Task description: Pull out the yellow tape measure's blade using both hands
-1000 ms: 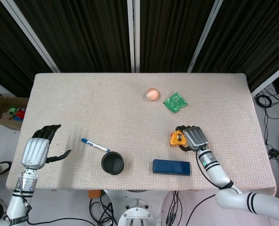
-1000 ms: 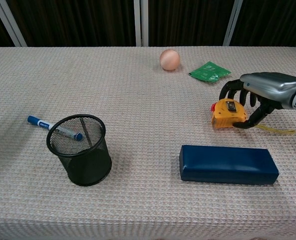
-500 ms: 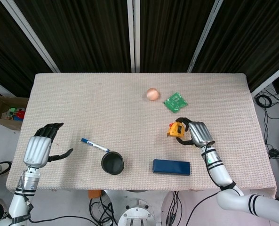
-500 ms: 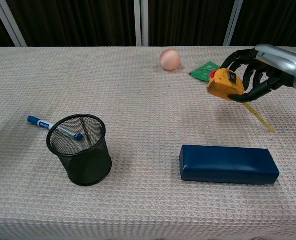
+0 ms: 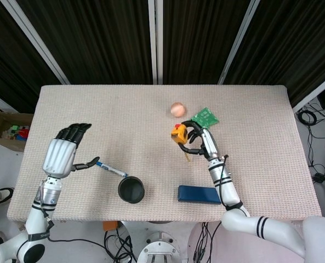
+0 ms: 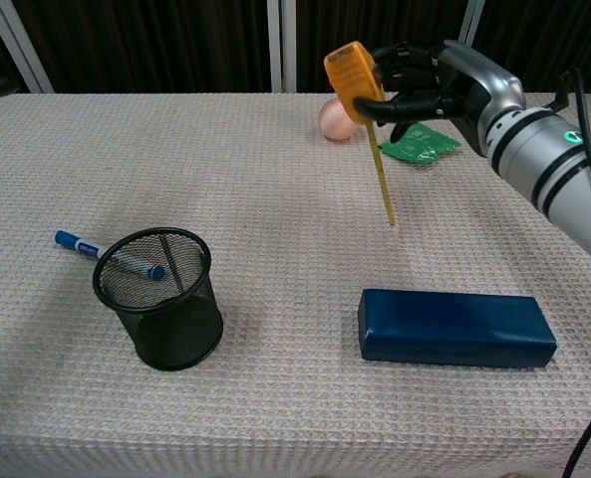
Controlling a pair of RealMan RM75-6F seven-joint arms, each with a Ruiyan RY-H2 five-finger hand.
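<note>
My right hand (image 5: 199, 137) (image 6: 425, 82) grips the yellow tape measure (image 5: 178, 133) (image 6: 353, 72) and holds it in the air above the middle of the table. A short length of yellow blade (image 6: 383, 179) hangs down from the case, its tip free. My left hand (image 5: 63, 155) hovers open at the table's left side, fingers spread, thumb close to the blue pen (image 5: 110, 169). Only a dark fingertip of it shows in the chest view.
A black mesh cup (image 5: 131, 189) (image 6: 161, 297) stands near the front, the blue pen (image 6: 109, 255) behind it. A dark blue case (image 5: 199, 194) (image 6: 455, 327) lies front right. A peach ball (image 5: 177, 109) (image 6: 335, 121) and a green packet (image 5: 204, 118) (image 6: 419, 142) lie at the back.
My right hand lifted the tape measure off the table and carried it up and leftward; the blade now dangles. My left hand rose and moved right, toward the pen.
</note>
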